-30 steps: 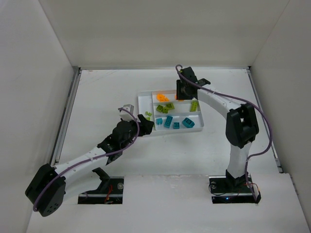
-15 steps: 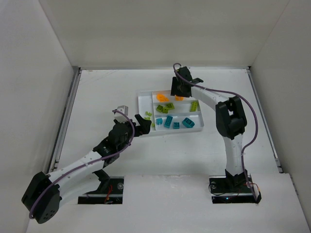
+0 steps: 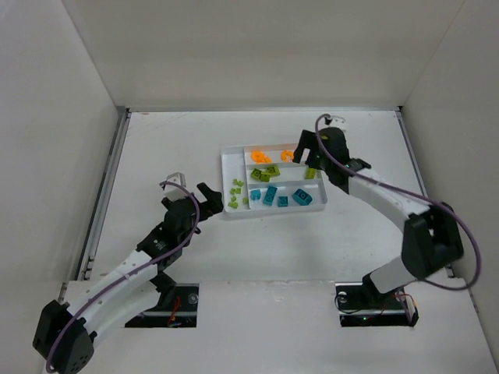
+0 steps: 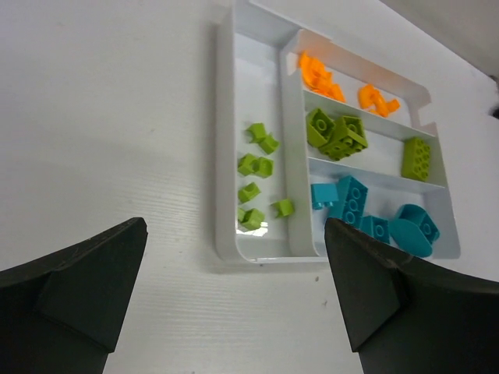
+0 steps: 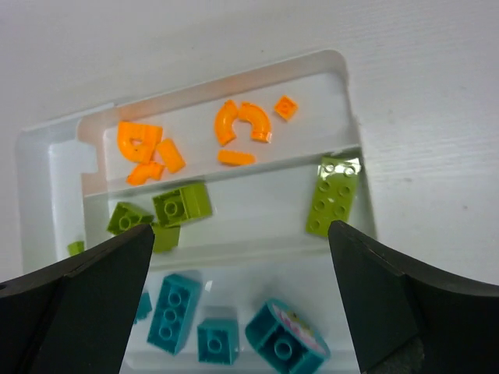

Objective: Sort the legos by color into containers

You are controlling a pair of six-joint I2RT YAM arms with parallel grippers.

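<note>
Reading left end effector [image 4: 234,257] as spread wide, nothing between the jaws, just off the tray's [image 4: 224,156] near-left corner. Same for right end effector [image 5: 242,241], hung empty above the tray.

Finding all legos inside the tray on the counter [image 3: 156,148]: orange pieces [image 5: 140,140] in far long section, lime bricks [image 4: 337,134] in middle, teal bricks [image 4: 355,195] in near one, small lime bits [image 4: 256,165] in narrow section.

Judging pieces light, rigid, slick, not fragile. Best pinched across flat side walls; thin curved orange ones likely to tip.

Separating lime bits singly only via left wrist view. Getting orange shapes clearest via right wrist view, narrow section mostly cropped. Placing both arms only via top view.
</note>
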